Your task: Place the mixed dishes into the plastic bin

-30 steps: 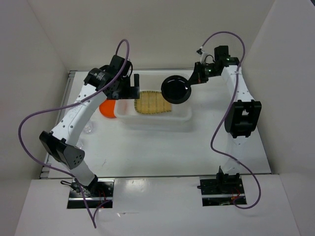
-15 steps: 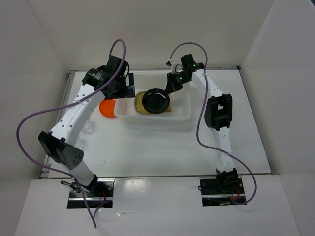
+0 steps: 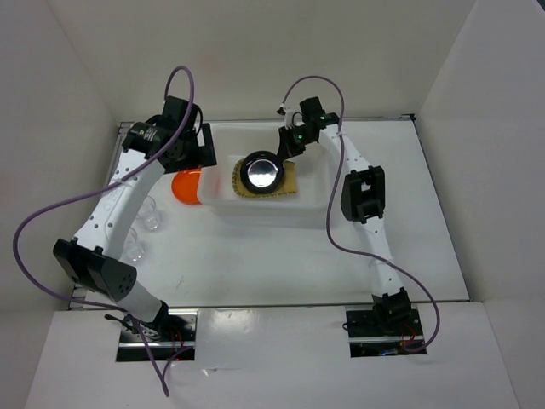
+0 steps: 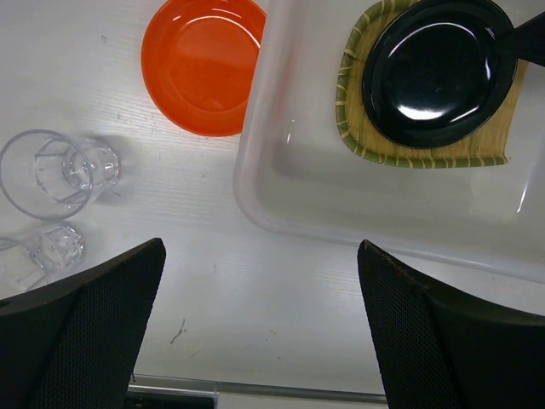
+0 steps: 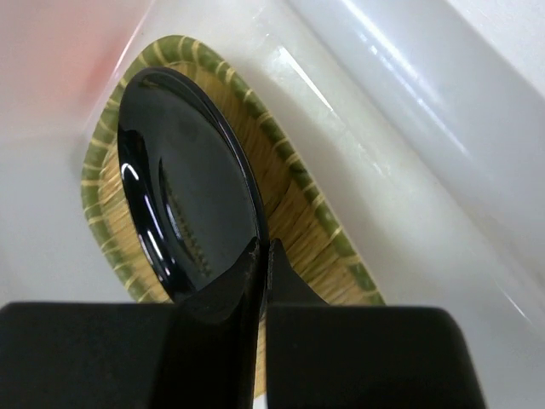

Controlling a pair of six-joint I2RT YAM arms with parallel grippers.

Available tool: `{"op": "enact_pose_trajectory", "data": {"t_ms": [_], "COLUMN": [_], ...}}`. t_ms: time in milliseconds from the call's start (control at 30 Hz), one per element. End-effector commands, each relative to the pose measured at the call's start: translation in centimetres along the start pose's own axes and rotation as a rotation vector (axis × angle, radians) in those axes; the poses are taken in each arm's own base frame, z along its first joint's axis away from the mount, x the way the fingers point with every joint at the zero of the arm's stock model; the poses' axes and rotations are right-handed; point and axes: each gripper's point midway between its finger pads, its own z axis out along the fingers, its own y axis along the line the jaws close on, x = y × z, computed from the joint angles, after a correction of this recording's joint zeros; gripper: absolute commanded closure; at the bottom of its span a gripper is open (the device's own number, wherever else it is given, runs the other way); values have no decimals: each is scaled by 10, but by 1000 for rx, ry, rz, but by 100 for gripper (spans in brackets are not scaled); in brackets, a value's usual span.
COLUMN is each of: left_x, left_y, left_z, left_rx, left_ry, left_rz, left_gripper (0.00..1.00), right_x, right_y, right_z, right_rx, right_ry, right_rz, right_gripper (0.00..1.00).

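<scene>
I've got the right end effector point(image 5: 260, 256) clamped on the black plate point(image 3: 262, 171), hanging just above the woven tray point(image 4: 368, 145) inside the bin point(image 3: 223, 200).

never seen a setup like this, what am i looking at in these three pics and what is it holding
Two robot arms are bolted at the near edge of a white table. The overhead picture comes from a fixed camera above; the other two come from cameras on each wrist. The right tool grips a black plate by its rim, over a woven tray lying inside the plastic bin. The left tool is open and holds nothing. Outside the bin, on the table, are an orange plate and two clear cups.
</scene>
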Motion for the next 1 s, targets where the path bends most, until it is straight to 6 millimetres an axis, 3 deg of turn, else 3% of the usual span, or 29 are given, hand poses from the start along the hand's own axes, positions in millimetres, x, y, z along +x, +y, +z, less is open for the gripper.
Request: {"op": "enact_pose_trajectory", "data": {"t_ms": [0, 100, 167, 200, 233, 333, 433, 467, 500, 533, 567, 600, 667, 700, 733, 767, 800, 900, 933, 967], "left_x": [-7, -5, -6, -8, -8, -17, -24, -38, -37, -61, -70, -79, -98, -106, -105, -117, -111, -114, -106, -106], "left_y": [7, 8, 12, 16, 16, 33, 42, 41, 42, 42, 44, 49, 61, 64, 64, 61, 60, 62, 55, 67], "left_z": [-5, -5, -4, -3, -3, -5, -5, -6, -3, -18, -22, -26, -21, -16, 10, 9, 33, 68, 76, 84], "left_rx": [1, -3, -10, -18, -19, -60, -70, -52, -45, -14, -5, -23, -27, -30, -65, -64, -90, -104, -29, 11], "left_ry": [-30, -22, -23, -24, -24, -62, -107, -171, -189, -312, -364, -420, -491, -487, -433, -449, -388, -293, -233, -206], "left_rz": [7, 19, 11, 2, 14, 1, -38, -64, -59, -89, -92, -67, -62, -31, -3, 7, 21, 29, 45, 15], "left_gripper": [0, 0, 0, 0, 0, 0, 0, 0, 0, 0, 0, 0, 0, 0, 0, 0, 0, 0, 0, 0], "right_x": [-22, -21, -24, -24, -27, -44, -70, -79, -96, -106, -111, -123, -130, -129, -128, -127, -119, -104, -103, -95], "right_y": [15, 10, 11, 9, 5, 7, 24, 26, 37, 45, 47, 60, 70, 84, 87, 84, 89, 82, 86, 87], "right_z": [10, 18, 21, 20, 18, 0, -31, -44, -71, -85, -99, -130, -158, -176, -184, -195, -204, -219, -235, -234], "right_rx": [-12, 14, 31, 44, 76, 138, 172, 179, 195, 208, 217, 239, 268, 269, 286, 309, 320, 360, 375, 368], "right_ry": [-57, -52, -59, -58, -61, -97, -162, -186, -237, -265, -284, -331, -362, -372, -374, -379, -366, -336, -349, -324], "right_rz": [-60, -57, -70, -70, -72, -72, -99, -106, -118, -134, -137, -157, -175, -181, -194, -200, -201, -186, -199, -213], "right_gripper": [100, 100, 92, 82, 60, 26, 7, 4, 1, 1, 1, 1, 1, 1, 1, 1, 1, 1, 1, 1]}}
